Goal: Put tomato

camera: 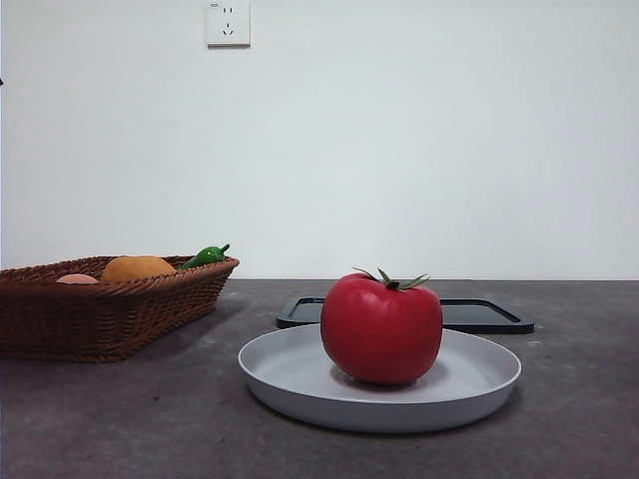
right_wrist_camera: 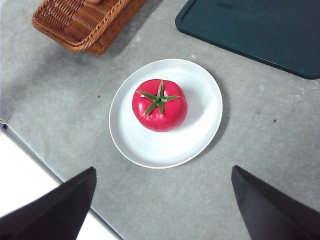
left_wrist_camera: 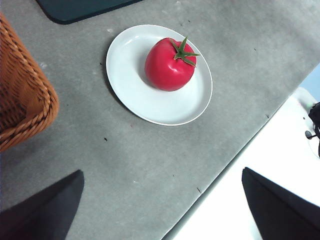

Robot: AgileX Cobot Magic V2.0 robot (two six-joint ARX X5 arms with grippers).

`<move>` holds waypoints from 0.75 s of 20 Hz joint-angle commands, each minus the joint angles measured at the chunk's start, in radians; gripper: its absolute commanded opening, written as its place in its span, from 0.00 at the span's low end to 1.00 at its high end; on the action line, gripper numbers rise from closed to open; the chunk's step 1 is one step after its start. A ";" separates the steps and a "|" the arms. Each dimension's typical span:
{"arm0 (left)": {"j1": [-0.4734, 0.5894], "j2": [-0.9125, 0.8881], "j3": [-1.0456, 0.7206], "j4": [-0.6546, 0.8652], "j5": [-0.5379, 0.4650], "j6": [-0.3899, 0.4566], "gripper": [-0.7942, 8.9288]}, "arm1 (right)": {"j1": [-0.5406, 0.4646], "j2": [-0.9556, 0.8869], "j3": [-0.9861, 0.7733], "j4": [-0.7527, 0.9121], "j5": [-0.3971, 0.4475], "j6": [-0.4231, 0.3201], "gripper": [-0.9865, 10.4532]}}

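Grey, speckled tabletop (camera: 120, 419) against a plain white wall with one socket plate (camera: 228, 22) high up. Both my arms hang back above the near edge of the table — neither shows in the front view.

Task status: the glossy round red tomato (camera: 381, 327) with its dark green leafy stem still sits upright on the shallow round white plate (camera: 300, 384), a little off the plate's middle. Nothing touches it. I judge the placing itself not yet done; what remains is to pick the tomato up from the plate and put it elsewhere.

My left gripper (left_wrist_camera: 160, 210) is spread wide and holds nothing, its jaws framing bare table and the table's pale edge. My right gripper (right_wrist_camera: 162, 205) is likewise spread wide and empty, hanging over the table just short of the plate.

Containers:
- White plate — holds the tomato only.
- Brown woven wicker basket (camera: 100, 314), well apart from the plate — holds an orange round fruit (camera: 138, 267), a small green pepper (camera: 205, 256) and something pale pinkish (camera: 77, 279) that I cannot identify.
- Flat dark rectangular tray (camera: 489, 316), just behind the plate — I see nothing on it.
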 commanded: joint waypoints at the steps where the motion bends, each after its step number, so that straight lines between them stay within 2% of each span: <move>1: -0.004 0.006 0.022 0.011 0.006 0.011 0.60 | 0.011 0.010 0.019 0.026 -0.015 -0.007 0.46; 6: -0.004 0.006 0.022 0.011 0.006 0.011 0.60 | 0.058 0.083 0.019 0.100 -0.032 0.004 0.46; 15: -0.004 0.006 0.022 0.012 0.006 0.011 0.60 | 0.193 0.384 0.019 0.332 -0.019 0.003 0.46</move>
